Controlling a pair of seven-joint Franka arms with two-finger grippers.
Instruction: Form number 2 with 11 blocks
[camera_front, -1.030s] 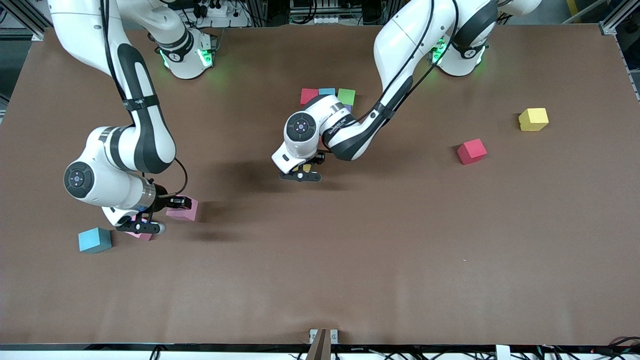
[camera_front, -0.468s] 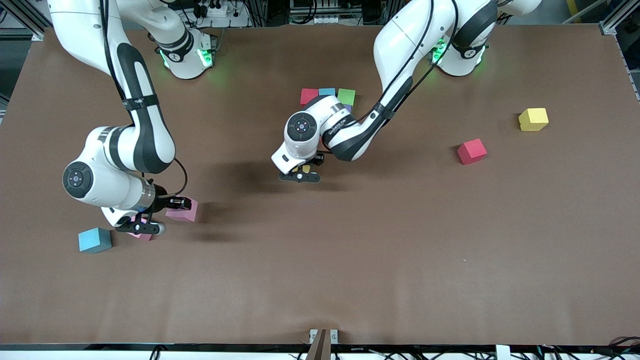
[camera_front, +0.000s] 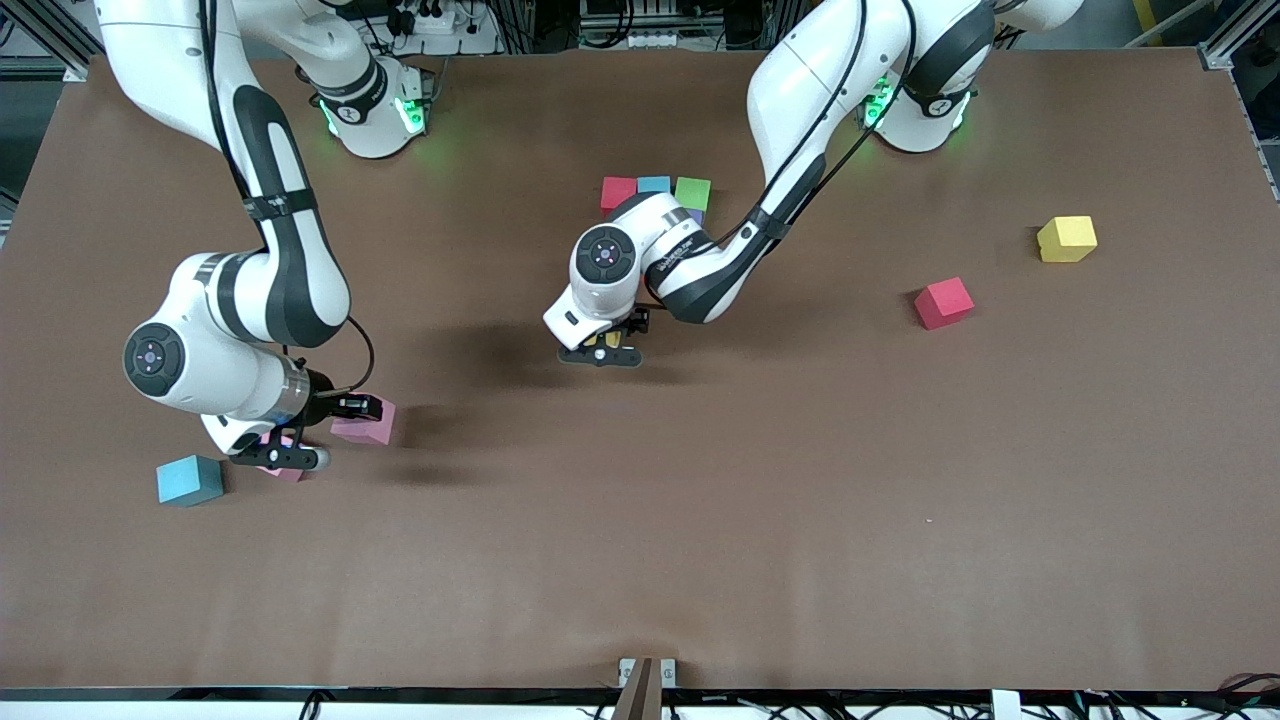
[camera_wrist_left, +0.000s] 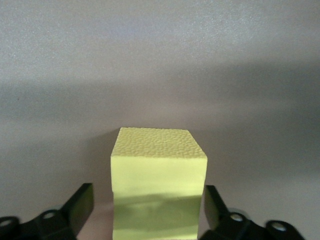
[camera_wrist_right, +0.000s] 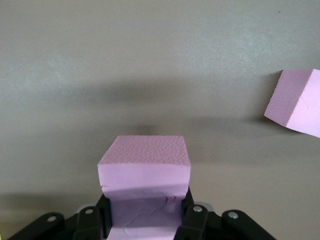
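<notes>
Brown table (camera_front: 800, 500), blocks scattered. Left gripper (camera_front: 601, 347) at centre: fingers (camera_wrist_left: 80, 207) parted, clear of the yellow block (camera_wrist_left: 157, 187) between them. Right gripper (camera_front: 280, 448) clamped on a pink block (camera_wrist_right: 144, 187); second pink block (camera_front: 364, 424) at its 8 o'clock, light blue block (camera_front: 189, 480) at 8 o'clock.

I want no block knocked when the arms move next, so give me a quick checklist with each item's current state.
1. Left tool let go of yellow block: ok, fingers stand apart from its sides.
2. Yellow block resting on the table: ok.
3. Right tool gripping its pink block: ok, shut on it.
4. Second pink block apart from the held one: ok.
5. Red, light blue, green row undisturbed: ok.
</notes>
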